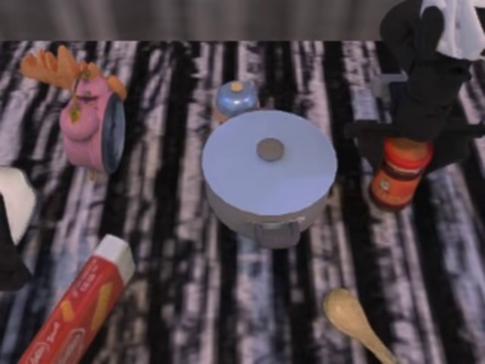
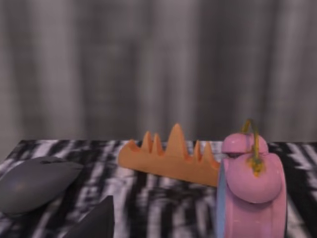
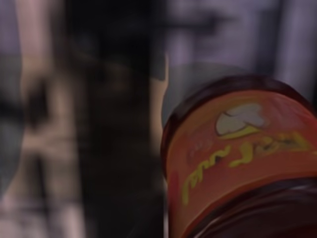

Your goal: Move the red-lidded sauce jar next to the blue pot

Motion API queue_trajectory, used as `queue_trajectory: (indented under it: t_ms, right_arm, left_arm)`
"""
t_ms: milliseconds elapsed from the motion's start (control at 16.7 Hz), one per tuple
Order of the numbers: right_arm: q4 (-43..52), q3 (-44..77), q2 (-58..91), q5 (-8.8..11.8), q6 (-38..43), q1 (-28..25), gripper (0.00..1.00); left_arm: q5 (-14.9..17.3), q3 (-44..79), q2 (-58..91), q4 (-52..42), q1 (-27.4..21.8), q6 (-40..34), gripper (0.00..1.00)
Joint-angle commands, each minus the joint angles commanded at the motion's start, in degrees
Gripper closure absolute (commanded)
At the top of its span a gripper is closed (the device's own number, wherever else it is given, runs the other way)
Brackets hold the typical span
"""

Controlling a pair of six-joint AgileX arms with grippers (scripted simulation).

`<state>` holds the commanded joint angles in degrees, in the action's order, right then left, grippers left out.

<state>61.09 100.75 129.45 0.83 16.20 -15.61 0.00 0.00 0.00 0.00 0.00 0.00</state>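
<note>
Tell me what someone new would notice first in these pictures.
The big blue pot with its pale lid sits mid-table and draws the eye first. Right of it stands the red-lidded sauce jar, with the right claw at its lid. At the left, a pink alarm clock near a spiky orange object stands out against the black-and-white striped table.

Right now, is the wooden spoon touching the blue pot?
No. In the top view the wooden spoon lies apart from the blue pot, with striped cloth showing between them.
</note>
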Motion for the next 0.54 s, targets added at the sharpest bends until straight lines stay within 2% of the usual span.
queue_trajectory:
  t_ms: [180,540]
  right_arm:
    - [0.0,0.0,0.0,0.0,0.0,0.0,0.02]
    - [0.0,0.0,0.0,0.0,0.0,0.0,0.0]
  left_arm:
    - [0.0,0.0,0.0,0.0,0.0,0.0,0.0]
    - [0.0,0.0,0.0,0.0,0.0,0.0,0.0]
